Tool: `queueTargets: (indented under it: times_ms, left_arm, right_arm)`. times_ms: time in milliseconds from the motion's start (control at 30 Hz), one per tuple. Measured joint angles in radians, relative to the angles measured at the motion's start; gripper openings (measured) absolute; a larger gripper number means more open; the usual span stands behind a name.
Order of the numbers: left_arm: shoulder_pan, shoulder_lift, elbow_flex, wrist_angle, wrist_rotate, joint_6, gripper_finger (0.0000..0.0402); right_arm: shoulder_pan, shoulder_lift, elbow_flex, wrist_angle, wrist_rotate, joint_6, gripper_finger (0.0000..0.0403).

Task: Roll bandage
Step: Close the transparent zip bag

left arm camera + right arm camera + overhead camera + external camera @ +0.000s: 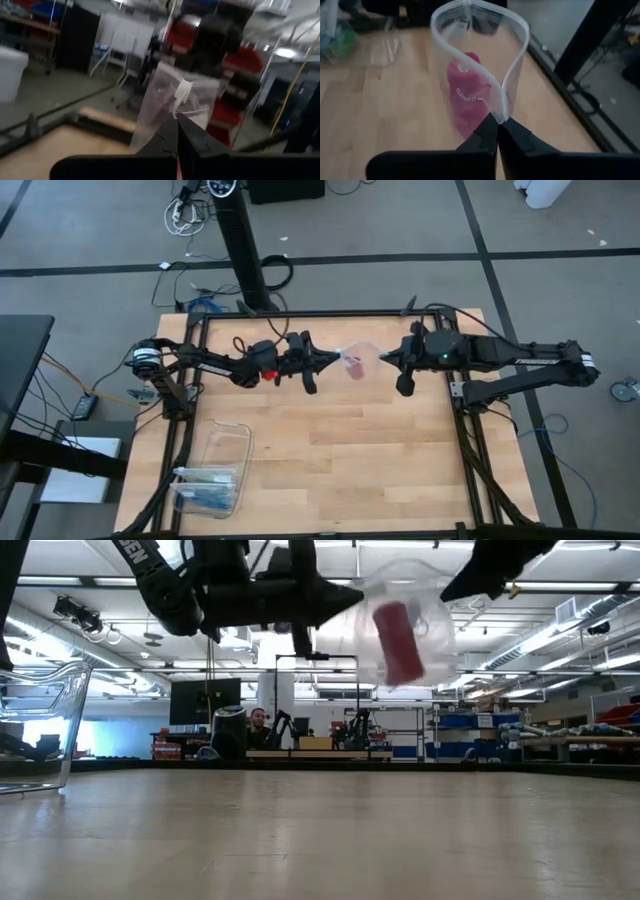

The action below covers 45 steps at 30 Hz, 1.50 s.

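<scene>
both grippers up in the air over the far middle of the table [330,470], holding a clear bag [360,358] between them. left gripper [333,358] pinched tight on one edge of the bag mouth, right gripper [385,358] pinched tight on the opposite edge – fingers fully closed on the plastic in both wrist views. bag mouth pulled open into a loop in the right wrist view, the word "closed" printed on the bag. bandage [465,97] – magenta-pink, rolled up – sits inside the bag, low in it, standing roughly upright. in the low view the bag and roll [400,642] hang well above the tabletop, not touching it. clear plastic box [213,472] with blue contents sits near the front left corner of the table, well apart from the bag. a person shows far back in the room in the low view.
</scene>
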<state>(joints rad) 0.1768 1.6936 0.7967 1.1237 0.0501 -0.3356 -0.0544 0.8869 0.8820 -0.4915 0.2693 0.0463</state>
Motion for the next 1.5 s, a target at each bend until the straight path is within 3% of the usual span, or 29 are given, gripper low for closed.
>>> queueTargets:
  times_ms: [200,333,467,800,1000,1267,1500]
  left_arm:
    - [0.000,0.000,0.000,-0.219,0.000,0.048,0.0000]
    - [0.000,0.001,0.000,-0.369,0.002,0.105,0.0000]
    - [0.000,0.001,0.000,-0.466,0.004,0.150,0.0000]
    - [-0.002,0.001,0.002,-0.492,0.004,0.227,0.0000]
    - [-0.002,0.001,0.021,-0.495,0.004,0.228,0.0000]
    - [-0.002,0.001,0.054,-0.522,0.004,0.232,0.0000]
    - [-0.003,0.001,0.061,-0.525,0.004,0.250,0.0000]
  right_arm:
    - [0.000,-0.017,0.020,-0.135,-0.001,0.058,0.0093]
    - [0.000,-0.011,0.020,-0.127,-0.008,0.056,0.0151]
    - [0.000,0.008,0.021,-0.067,-0.032,0.036,0.0180]
    - [-0.010,0.209,0.022,0.163,-0.154,-0.056,0.0168]
    - [-0.024,0.328,0.022,0.251,-0.169,-0.063,0.0168]
    - [-0.045,0.432,0.089,0.241,-0.168,-0.044,0.0154]
    - [-0.048,0.497,0.155,0.160,-0.168,-0.065,0.0116]
